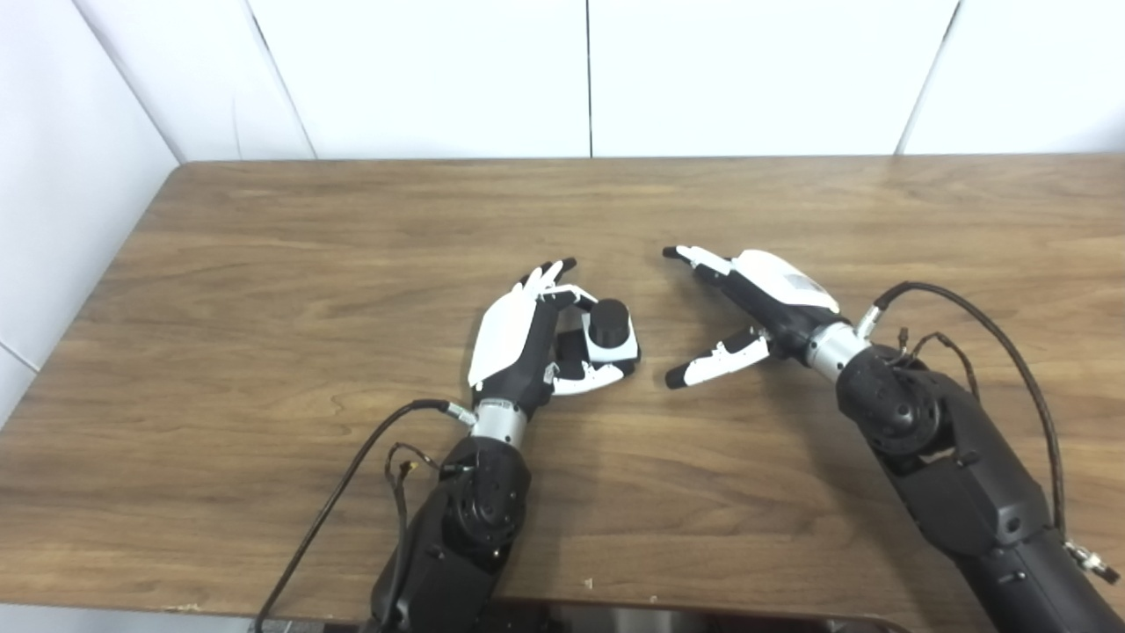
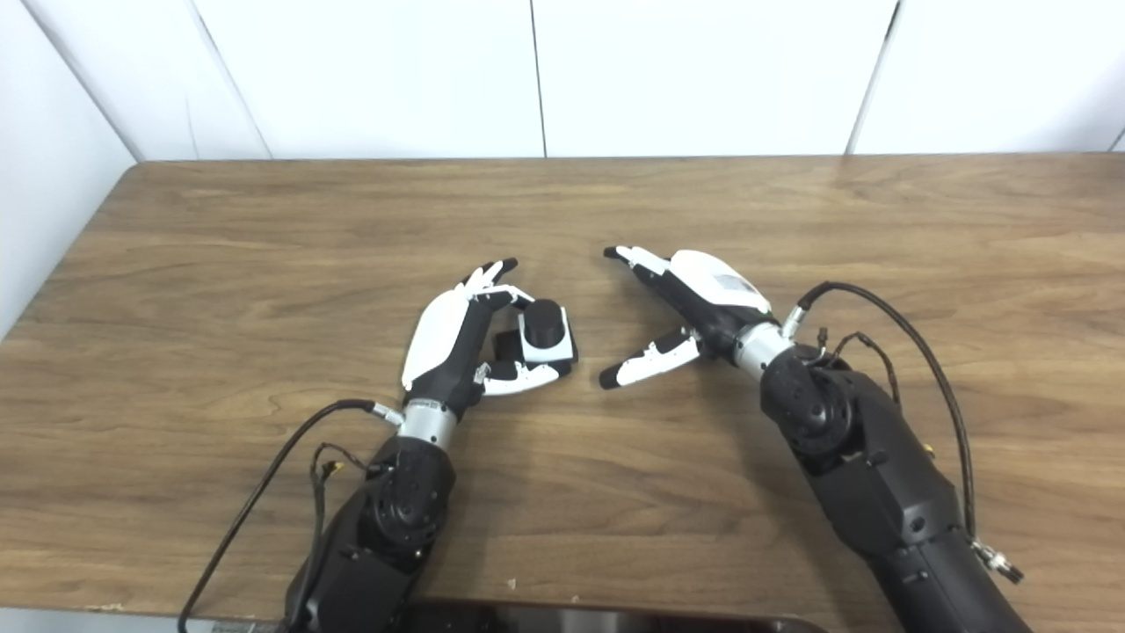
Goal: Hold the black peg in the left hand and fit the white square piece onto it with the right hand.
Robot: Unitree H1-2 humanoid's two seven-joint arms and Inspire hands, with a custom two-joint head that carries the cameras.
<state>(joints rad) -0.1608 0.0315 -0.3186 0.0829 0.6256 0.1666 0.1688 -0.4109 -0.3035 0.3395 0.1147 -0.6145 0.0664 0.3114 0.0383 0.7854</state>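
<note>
A black round peg (image 1: 609, 321) stands near the middle of the table with a white square piece (image 1: 614, 351) seated around its base. My left hand (image 1: 526, 338) curls around this pair from the left, its fingers behind it and its thumb in front, but it is still part open around the peg. My right hand (image 1: 749, 309) hovers to the right of the peg, a gap of bare wood between them. It is open, with fingers stretched toward the peg and thumb spread below, and it holds nothing.
The wooden table (image 1: 264, 264) runs back to white wall panels. Loose black cables (image 1: 347, 479) loop from both forearms. A dark, shiny object (image 1: 668, 619) lies at the near edge.
</note>
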